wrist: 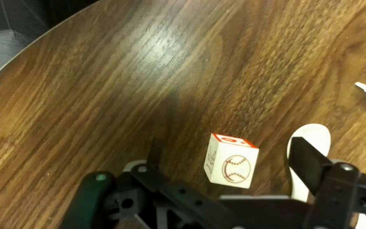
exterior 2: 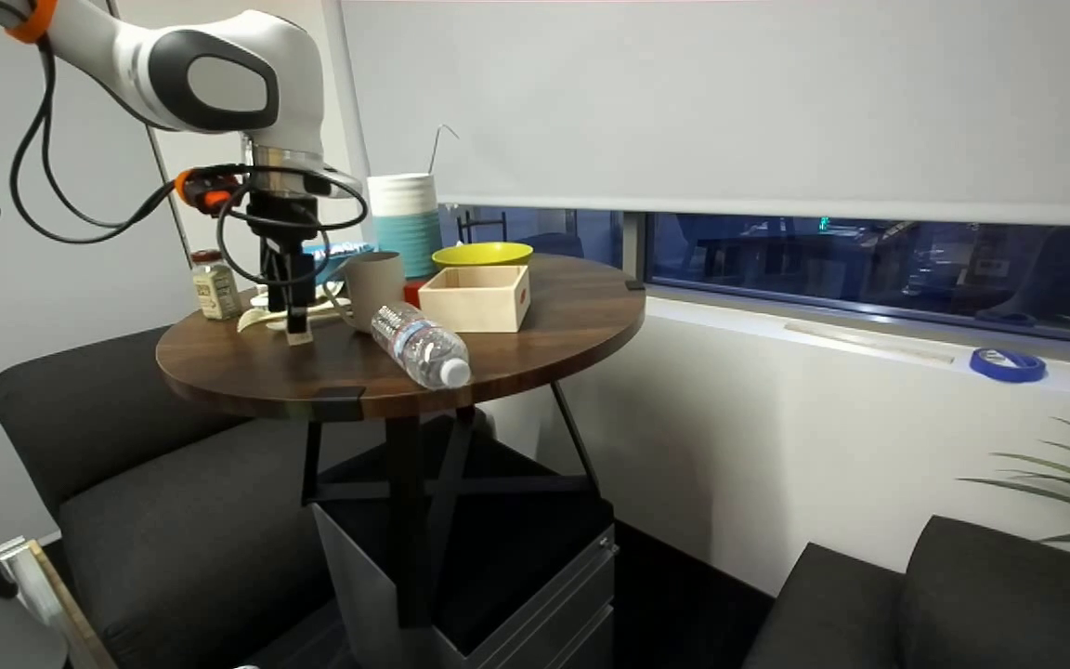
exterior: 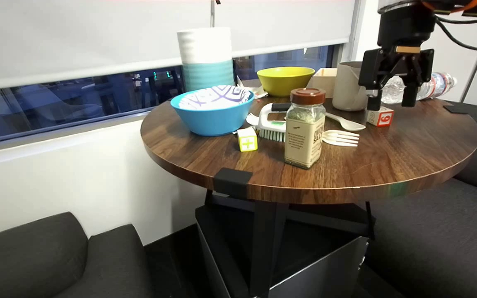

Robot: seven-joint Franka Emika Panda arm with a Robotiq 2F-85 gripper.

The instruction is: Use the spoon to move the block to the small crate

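Note:
The block [exterior: 380,116] is a small pale cube with a red-edged face marked 6. It sits on the round wooden table and shows in the wrist view [wrist: 232,162] and an exterior view [exterior 2: 299,336]. My gripper [exterior: 391,98] is open and empty above the block, with a finger on either side of it in the wrist view [wrist: 226,149]. The white spoon [exterior: 348,124] lies beside the block; in the wrist view its bowl [wrist: 316,138] is partly hidden by a finger. The small crate [exterior 2: 475,302], an open pale wooden box, stands farther back, partly hidden in an exterior view [exterior: 324,80].
A grey pitcher [exterior: 348,89] and a water bottle [exterior 2: 419,344] stand and lie near the crate. A spice jar [exterior: 304,132], fork [exterior: 341,138], brush [exterior: 272,124], yellow cube [exterior: 247,140], blue bowl [exterior: 213,120] and yellow bowl [exterior: 284,80] are also on the table.

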